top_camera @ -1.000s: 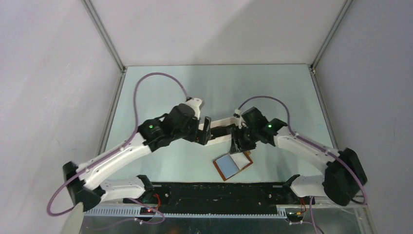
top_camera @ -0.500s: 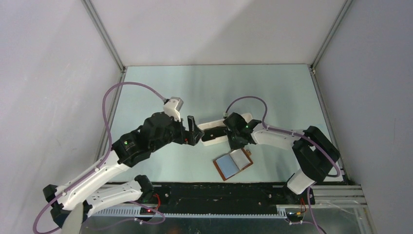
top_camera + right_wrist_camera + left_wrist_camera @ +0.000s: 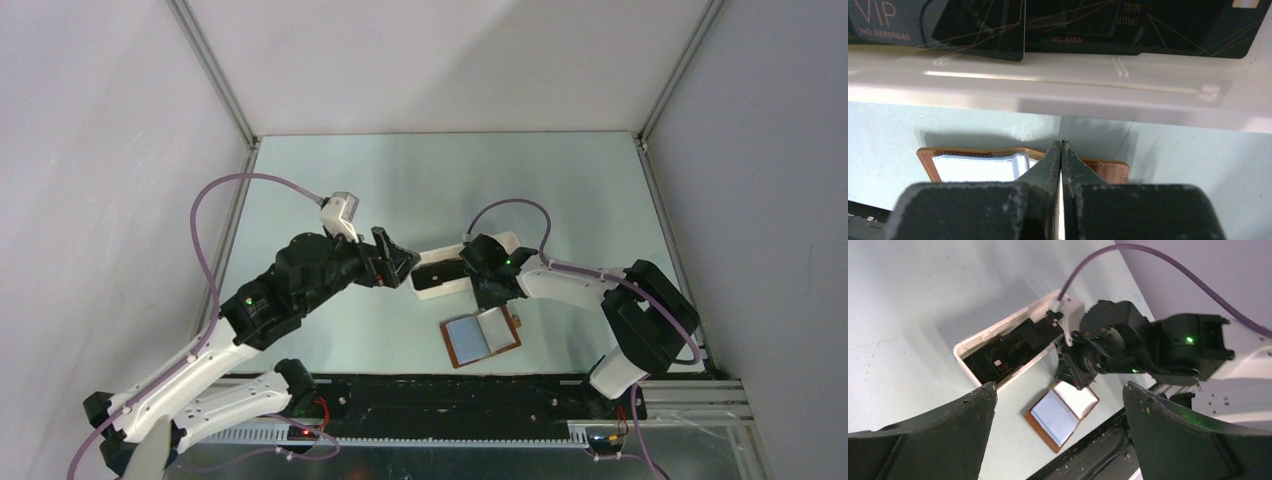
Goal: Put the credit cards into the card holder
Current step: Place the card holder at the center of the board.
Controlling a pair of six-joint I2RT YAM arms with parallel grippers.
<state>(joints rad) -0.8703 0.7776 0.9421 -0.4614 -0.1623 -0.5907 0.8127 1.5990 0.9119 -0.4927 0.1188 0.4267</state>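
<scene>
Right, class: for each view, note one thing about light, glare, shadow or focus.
Right wrist view: glare whitens the tray rim, the cards' print is legible, shadow darkens the table between tray and wallet. Left wrist view: open jaws loom dark; grey shadow beyond the tray. Top view: even light, soft sheen on the table.

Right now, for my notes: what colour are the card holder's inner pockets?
Pale grey-blue; the card holder shows best in left wrist view.

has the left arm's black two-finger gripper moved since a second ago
Yes. The left gripper has risen and turned, still just off the left end of the white oblong tray, where it sat before.
</scene>
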